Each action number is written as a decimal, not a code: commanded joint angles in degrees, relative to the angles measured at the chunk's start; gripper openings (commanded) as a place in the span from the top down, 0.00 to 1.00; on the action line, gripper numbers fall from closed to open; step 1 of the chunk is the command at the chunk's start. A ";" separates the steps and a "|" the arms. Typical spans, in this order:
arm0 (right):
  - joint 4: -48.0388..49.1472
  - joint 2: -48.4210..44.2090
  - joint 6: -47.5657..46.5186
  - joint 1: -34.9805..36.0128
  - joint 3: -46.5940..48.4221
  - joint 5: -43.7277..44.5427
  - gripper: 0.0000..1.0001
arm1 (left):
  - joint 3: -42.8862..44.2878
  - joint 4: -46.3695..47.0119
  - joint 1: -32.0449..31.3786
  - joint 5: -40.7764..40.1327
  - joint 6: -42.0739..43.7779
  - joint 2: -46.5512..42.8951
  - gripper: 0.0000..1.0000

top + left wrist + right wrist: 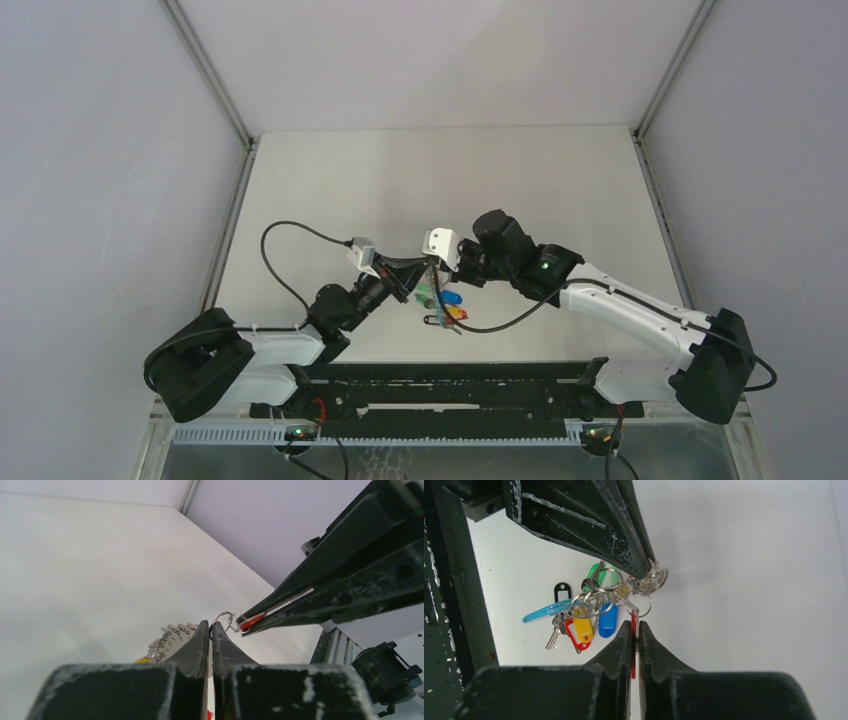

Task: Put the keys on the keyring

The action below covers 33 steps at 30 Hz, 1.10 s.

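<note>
Above the near half of the table [420,170], midway between its side edges, the left gripper [211,630] and right gripper [634,630] meet tip to tip.
Clamped shut, the left gripper holds the keyring [646,582] by its mesh, with blue, yellow, green and black tagged keys [606,622] bunched on it. Also fully closed, the right gripper pinches the red-tagged key [633,655], held just beside the mesh.
</note>
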 commanded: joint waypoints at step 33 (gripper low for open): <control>2.39 -4.59 27.85 -17.39 -10.65 10.16 1.00 | 6.64 -47.67 3.04 -24.48 -0.39 -25.02 0.07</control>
